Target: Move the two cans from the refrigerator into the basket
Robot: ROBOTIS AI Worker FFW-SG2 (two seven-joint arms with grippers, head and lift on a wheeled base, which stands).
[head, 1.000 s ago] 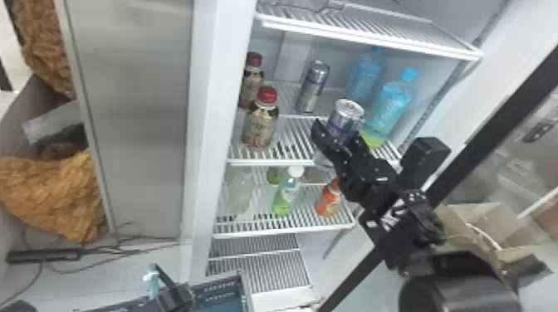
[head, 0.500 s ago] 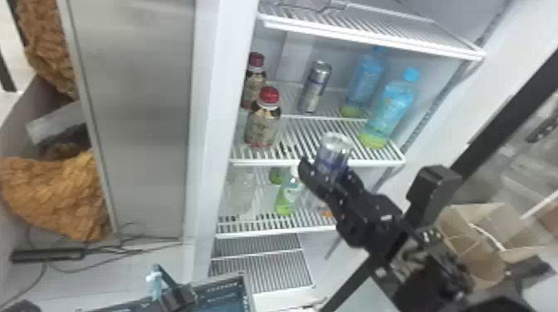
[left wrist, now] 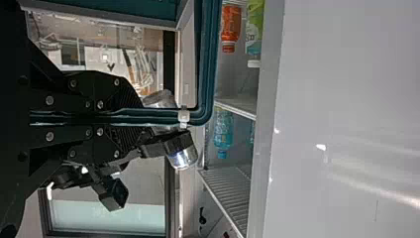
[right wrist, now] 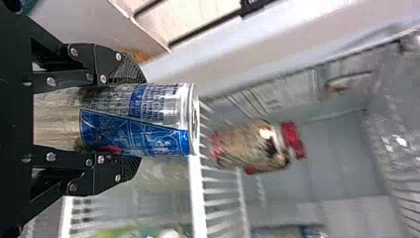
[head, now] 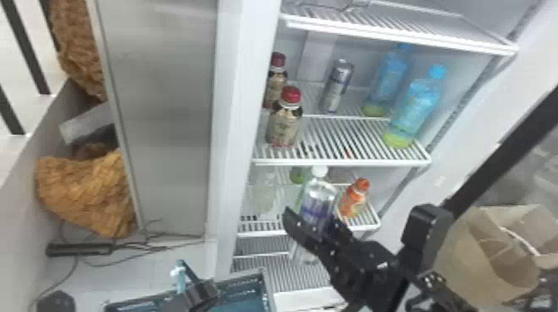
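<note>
White walls and wire shelves of an open fridge run through the middle of our head view, with a grey panel at its 9 o'clock side.

From our right gripper outward: its two fingers are closed on a can, one on each side. Our right wrist view shows the silver-and-blue can lying lengthwise between them, its end projecting past the fingertips.

Our left gripper is at 8 o'clock from that can, at the basket. In our left wrist view, its fingers are closed on the teal rim, and a white clip sits on the rim just beyond them.

Taking the held can in our head view as the clock's centre, we see a white-capped bottle just behind it at 12 o'clock and an orange bottle near it at 2. On the shelf above, the second can stands at 12 o'clock, between two red-capped bottles at 11 and two blue bottles around 1. Well apart from the can, brown paper bags are at 3 o'clock and shaggy brown fabric is at 9.
</note>
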